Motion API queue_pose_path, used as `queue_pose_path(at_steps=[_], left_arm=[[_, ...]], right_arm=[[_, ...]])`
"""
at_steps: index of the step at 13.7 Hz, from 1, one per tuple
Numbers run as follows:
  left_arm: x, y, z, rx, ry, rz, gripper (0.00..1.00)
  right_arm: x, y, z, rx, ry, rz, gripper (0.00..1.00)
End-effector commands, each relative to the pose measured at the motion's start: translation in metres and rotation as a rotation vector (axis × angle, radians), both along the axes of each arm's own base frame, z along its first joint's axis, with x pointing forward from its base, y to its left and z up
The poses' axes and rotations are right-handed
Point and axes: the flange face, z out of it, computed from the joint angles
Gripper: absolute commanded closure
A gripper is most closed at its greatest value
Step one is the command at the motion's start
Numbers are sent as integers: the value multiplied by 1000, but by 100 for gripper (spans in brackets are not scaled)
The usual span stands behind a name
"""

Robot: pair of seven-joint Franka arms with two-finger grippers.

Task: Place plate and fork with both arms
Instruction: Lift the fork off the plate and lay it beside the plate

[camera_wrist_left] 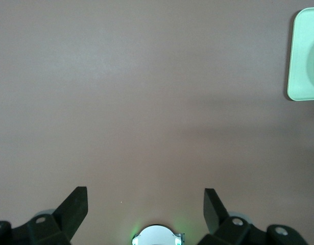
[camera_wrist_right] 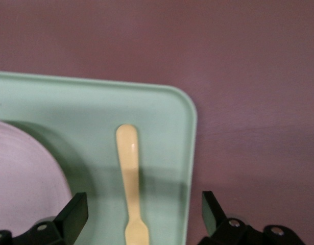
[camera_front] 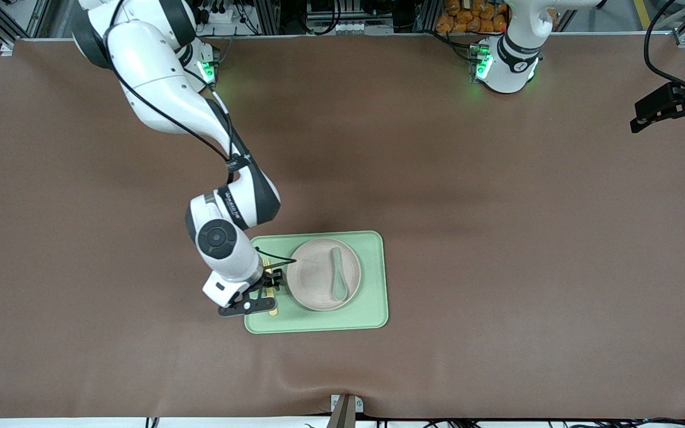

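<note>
I have the right pincer (camera_front: 271, 291) low over the tray (camera_front: 372, 279), on the strip of tray toward the right arm's end of the bench (camera_front: 497, 208), with its fingers spread and nothing between them. The fork (camera_wrist_right: 131, 184) lies flat on that strip, just beside the plate (camera_front: 319, 274) but apart from it. In the right wrist view the handle runs straight up the gap between my two fingertips, so the fork's long axis sits crosswise to the closing direction and roughly centred. That is the relation I care about: the fork is directly under the pincer, not off to one side.

The plate sits in the middle of the tray with a spoon (camera_front: 338, 274) lying in it. Whether I am about to grasp the fork or have just let it go, I cannot judge from this alone.

The left pincer (camera_front: 669, 110) waits up in the air over bare bench at the left arm's end, well apart from the tray, fingers wide and empty. The right arm is plainly the nearer one to the fork.
</note>
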Motion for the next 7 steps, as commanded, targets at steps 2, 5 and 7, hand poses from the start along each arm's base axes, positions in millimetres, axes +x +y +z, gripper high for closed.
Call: queue_pose_path(at_steps=[2, 5, 7], left_arm=[[-4, -5, 6, 8, -11, -19, 0], [-3, -6, 7, -1, -23, -40, 0], [-2, -5, 7, -26, -27, -59, 0]], right_arm=[[13, -42, 44, 53, -15, -52, 0], [30, -111, 104, 152, -13, -130, 0], [23, -126, 147, 129, -7, -72, 0]])
